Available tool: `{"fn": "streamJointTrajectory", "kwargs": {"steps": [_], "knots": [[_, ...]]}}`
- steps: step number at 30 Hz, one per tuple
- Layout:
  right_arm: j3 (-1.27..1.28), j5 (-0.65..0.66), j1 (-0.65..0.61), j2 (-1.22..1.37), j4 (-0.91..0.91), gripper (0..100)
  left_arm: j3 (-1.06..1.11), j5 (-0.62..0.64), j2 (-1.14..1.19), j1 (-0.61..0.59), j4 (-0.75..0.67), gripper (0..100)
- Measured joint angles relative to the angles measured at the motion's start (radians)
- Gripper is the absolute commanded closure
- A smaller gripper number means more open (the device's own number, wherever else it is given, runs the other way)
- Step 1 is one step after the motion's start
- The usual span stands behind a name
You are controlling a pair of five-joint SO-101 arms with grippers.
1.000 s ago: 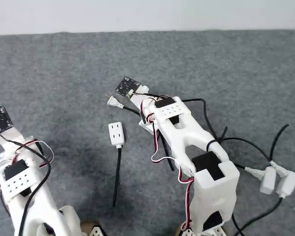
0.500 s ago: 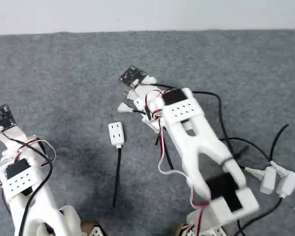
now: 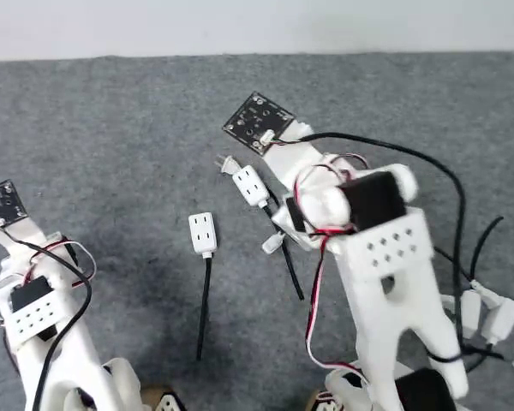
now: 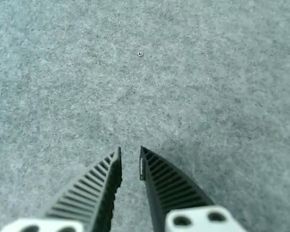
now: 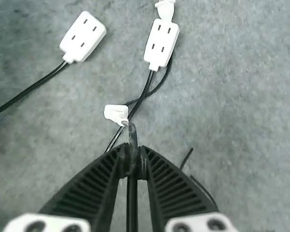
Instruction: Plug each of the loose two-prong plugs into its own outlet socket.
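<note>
We see the right gripper (image 5: 132,148) with its jaws pinched tight on a thin black cord (image 5: 131,133). Just past the tips, the small white plug (image 5: 116,114) at the end of that cord hangs above the grey tabletop (image 5: 241,96). Farther on lie the first outlet socket (image 5: 82,36), off to one side with its own cord, and the second outlet socket (image 5: 161,42). Another plug (image 5: 165,6) sits right at the far end of that second socket. We cannot tell if it is pushed in.

We think the small white plug is light and hard. The cord is soft and bendy, so a plug held by the cord will flop and turn. It would be better to hold the hard plug body on its flat sides and leave the prongs free. The sockets look light too and may slide when pushed.

The left gripper (image 4: 129,154) hangs over the tabletop, jaws almost shut, holding nothing.
</note>
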Motion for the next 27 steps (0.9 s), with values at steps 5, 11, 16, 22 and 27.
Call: {"fn": "streamJointTrajectory", "kwargs": {"steps": [5,11,16,22,27], "knots": [[-0.041,0.0,0.02,0.009,0.014,99.1,0.0,0.0,0.0,0.014,0.0,93],[-0.032,0.0,-0.002,0.256,0.014,99.1,0.0,0.0,0.0,0.014,-0.002,93],[-0.181,-0.002,-0.041,0.543,0.014,99.1,0.0,0.0,0.0,0.014,-0.002,93],[-0.512,-0.018,-0.086,0.916,0.014,99.1,0.0,0.0,0.0,0.014,-0.002,93],[-0.816,-0.018,-0.089,1.183,0.014,92.5,0.0,0.0,0.0,0.02,-0.002,93]]}}
